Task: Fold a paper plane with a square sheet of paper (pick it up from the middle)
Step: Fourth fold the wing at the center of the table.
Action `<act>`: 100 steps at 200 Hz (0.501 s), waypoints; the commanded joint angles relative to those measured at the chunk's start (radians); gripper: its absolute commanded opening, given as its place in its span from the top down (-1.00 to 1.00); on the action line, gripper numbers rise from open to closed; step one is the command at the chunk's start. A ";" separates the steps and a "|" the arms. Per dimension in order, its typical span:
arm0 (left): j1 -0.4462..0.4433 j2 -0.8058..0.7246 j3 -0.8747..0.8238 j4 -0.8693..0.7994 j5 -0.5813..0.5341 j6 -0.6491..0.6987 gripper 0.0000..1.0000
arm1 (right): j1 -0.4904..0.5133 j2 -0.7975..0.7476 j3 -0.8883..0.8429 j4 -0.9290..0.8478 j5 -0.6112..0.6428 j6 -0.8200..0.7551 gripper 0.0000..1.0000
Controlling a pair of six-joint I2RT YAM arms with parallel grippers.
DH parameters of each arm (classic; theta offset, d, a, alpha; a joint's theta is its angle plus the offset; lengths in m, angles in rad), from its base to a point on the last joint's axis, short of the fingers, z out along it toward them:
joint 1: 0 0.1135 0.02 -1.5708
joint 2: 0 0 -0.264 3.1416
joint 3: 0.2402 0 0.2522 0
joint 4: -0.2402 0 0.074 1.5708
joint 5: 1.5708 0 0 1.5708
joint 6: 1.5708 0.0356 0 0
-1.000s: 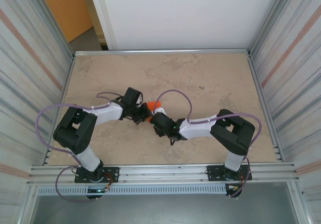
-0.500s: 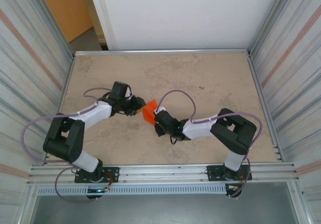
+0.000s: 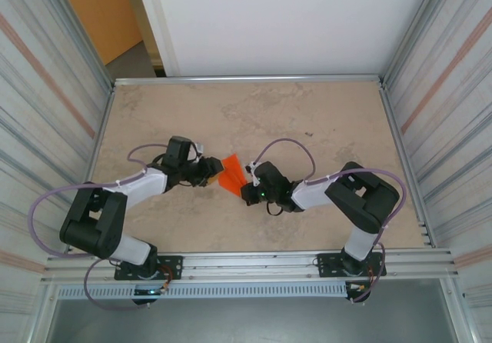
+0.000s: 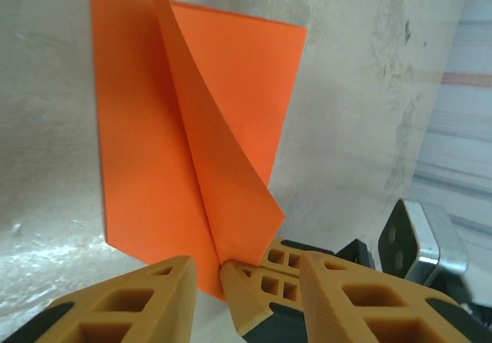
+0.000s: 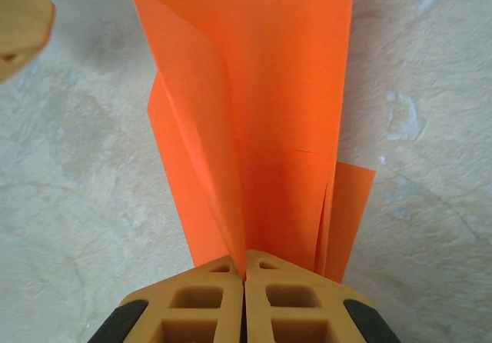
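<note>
Paper: sheet of paper (image 3: pixel 231 172), bright orange, plain on each face that showed
Place: held low over the beige table (image 3: pixel 323 120), a little left of its middle, between the two claws
Axis: in the right wrist view the sheet of paper (image 5: pixel 261 112) ran lengthwise straight out from the pinch, along the line of the fingers; in the top view it was too small to judge
Fold: in the left wrist view the sheet of paper (image 4: pixel 146 151) had one flap lifted and curling along a lengthwise crease, with the rest lying flatter behind it
Right claw: right gripper (image 5: pixel 244 270) had its jaws pressed together on the near end of the paper, layers caught between the tan tips
Left claw: left gripper (image 3: pixel 209 171) had its jaws parted with a clear gap; its tan fingers (image 4: pixel 131 304) flanked the paper's corner without clamping it
Left arm: low, elbow bent at near left, forearm reaching right
Right arm: right gripper (image 3: pixel 246 186) at the paper's right edge, elbow bent at near right, forearm reaching left
</note>
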 commanded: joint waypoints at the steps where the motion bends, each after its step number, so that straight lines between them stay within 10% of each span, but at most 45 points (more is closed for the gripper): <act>1: -0.018 0.007 -0.016 0.062 -0.004 0.063 0.15 | -0.022 -0.011 -0.037 -0.021 -0.110 0.066 0.83; 100: -0.047 -0.010 -0.055 0.150 -0.004 0.088 0.08 | -0.094 -0.040 -0.023 -0.020 -0.197 0.133 0.79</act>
